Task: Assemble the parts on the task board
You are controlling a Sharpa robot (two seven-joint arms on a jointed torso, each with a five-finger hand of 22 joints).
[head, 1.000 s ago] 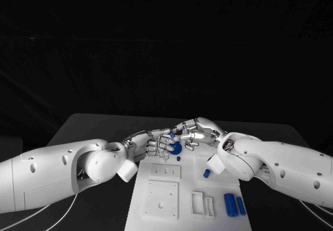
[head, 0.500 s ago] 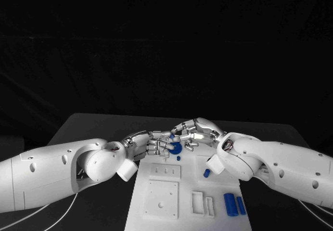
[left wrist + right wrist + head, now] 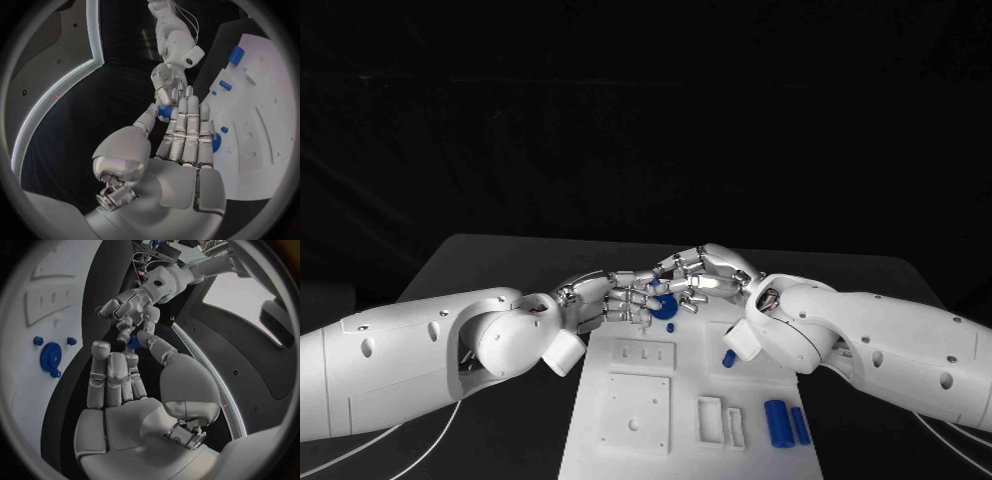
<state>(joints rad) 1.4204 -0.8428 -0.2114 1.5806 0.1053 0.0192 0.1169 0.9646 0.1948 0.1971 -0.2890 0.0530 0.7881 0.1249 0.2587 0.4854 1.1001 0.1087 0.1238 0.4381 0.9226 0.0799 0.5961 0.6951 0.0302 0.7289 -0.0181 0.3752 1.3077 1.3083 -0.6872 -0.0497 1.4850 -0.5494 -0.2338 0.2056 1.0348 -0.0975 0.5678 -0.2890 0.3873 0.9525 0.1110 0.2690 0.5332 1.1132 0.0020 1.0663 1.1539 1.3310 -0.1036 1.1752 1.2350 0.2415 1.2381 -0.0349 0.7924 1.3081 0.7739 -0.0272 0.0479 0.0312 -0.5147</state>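
Observation:
Over the far end of the white task board (image 3: 635, 400) my left hand (image 3: 603, 300) and right hand (image 3: 711, 275) meet fingertip to fingertip. A small blue part (image 3: 164, 111) sits pinched between the left thumb and a finger, with the right hand (image 3: 165, 82) reaching onto it. In the right wrist view the same small blue part (image 3: 134, 342) lies between the right thumb and a finger, and the left hand (image 3: 134, 305) touches it from beyond. Under the hands, a round blue part (image 3: 50, 357) sits on the board between two small blue pegs.
A short blue peg (image 3: 728, 359) lies tilted on the board's right side. Two blue cylinders (image 3: 777, 425) lie side by side near its near right corner. White slotted blocks (image 3: 711, 420) and a square plate (image 3: 635, 415) sit on the board's near half.
Both hands have stayed together over the board's far end. The right hand has edged slightly toward the left hand, and the left fingers have eased open very slightly.

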